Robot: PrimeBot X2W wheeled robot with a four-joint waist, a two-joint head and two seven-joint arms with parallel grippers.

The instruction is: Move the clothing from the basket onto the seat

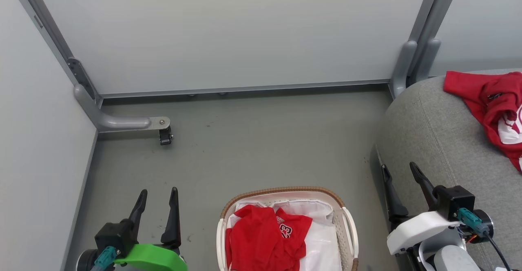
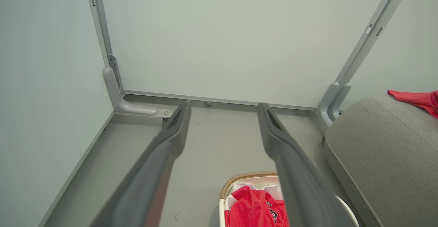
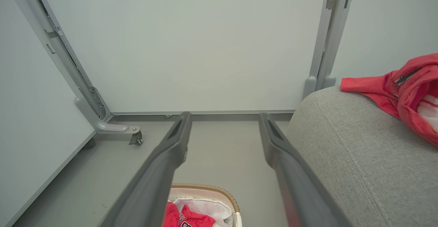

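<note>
The red jersey (image 1: pixel 265 238) lies crumpled in the basket (image 1: pixel 285 190), on the white sheet (image 1: pixel 322 238), mostly in the basket's left half. The basket's long axis runs left to right, along the wall (image 1: pixel 228 30), and the jersey's white "23" is turned sideways. Right of the basket, a second red garment (image 1: pixel 485 95) lies bunched on the seat (image 1: pixel 440 140). The left hand (image 1: pixel 159 191), left of the basket, and the right hand (image 1: pixel 398 165), right of it by the seat's edge, both have their fingers spread wide and are empty.

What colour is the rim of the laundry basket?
Brown and woven: the basket rim tops white perforated walls. The head view shows it best.
</note>
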